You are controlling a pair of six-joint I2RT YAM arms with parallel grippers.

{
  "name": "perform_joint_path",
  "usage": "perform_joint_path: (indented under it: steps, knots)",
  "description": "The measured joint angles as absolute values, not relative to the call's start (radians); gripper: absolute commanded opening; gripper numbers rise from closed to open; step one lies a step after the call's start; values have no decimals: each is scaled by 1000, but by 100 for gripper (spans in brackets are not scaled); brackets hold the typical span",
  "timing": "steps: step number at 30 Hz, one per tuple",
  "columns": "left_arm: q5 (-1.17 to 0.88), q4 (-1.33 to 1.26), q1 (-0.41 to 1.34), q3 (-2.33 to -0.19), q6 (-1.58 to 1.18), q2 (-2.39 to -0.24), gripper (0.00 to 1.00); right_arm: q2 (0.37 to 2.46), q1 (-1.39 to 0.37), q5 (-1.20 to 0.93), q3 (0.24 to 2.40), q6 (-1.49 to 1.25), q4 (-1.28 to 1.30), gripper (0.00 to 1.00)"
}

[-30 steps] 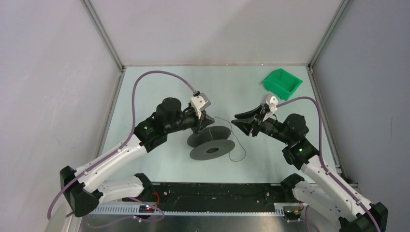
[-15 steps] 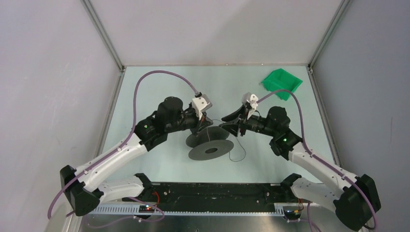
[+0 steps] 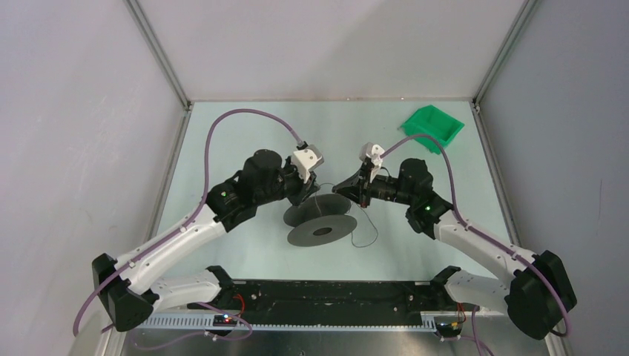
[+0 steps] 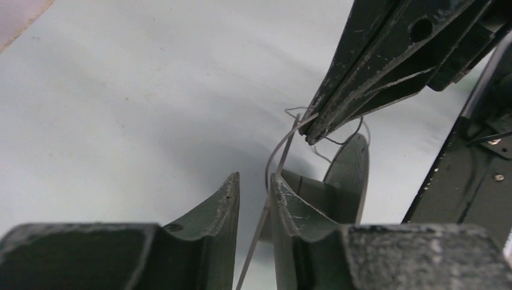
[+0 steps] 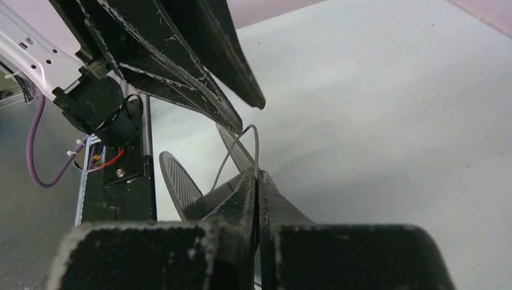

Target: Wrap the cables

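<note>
The cable, a thin wiry strand (image 4: pixel 278 148), rises from the dark grey spool (image 3: pixel 323 220) that lies on the table between the arms. My right gripper (image 5: pixel 256 174) is shut on the strand just above the spool. In the left wrist view its closed tips pinch the strand at the upper right. My left gripper (image 4: pixel 253 178) is open a narrow gap, and the strand runs through the gap along its right finger (image 4: pixel 284 199). In the top view the two grippers meet tip to tip over the spool's far side, left (image 3: pixel 311 193) and right (image 3: pixel 339 185). A loose curl trails to the spool's right (image 3: pixel 373 236).
A green bin (image 3: pixel 432 127) sits at the back right of the table. Metal frame posts (image 3: pixel 159 59) and grey side walls bound the work area. A black rail (image 3: pixel 326 297) runs along the near edge between the arm bases.
My right arm has swung left toward the left gripper, and its jaws have gone from partly open to shut on the cable. The left gripper has barely moved.
</note>
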State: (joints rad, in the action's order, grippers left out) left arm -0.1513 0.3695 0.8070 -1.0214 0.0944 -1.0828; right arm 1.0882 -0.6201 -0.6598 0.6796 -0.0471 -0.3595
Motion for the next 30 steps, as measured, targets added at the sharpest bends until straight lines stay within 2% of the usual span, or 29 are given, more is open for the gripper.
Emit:
perform_joint_path:
  steps: [4, 11, 30]
  knots:
    - [-121, 388, 807, -1021, 107, -1083, 38, 1120, -640, -659, 680, -48, -370, 0]
    - [-110, 408, 807, -1011, 119, -1077, 55, 1134, -664, -636, 680, -52, -394, 0]
    - [-162, 461, 806, -970, 159, -1066, 69, 1128, -706, -525, 604, -75, -443, 0]
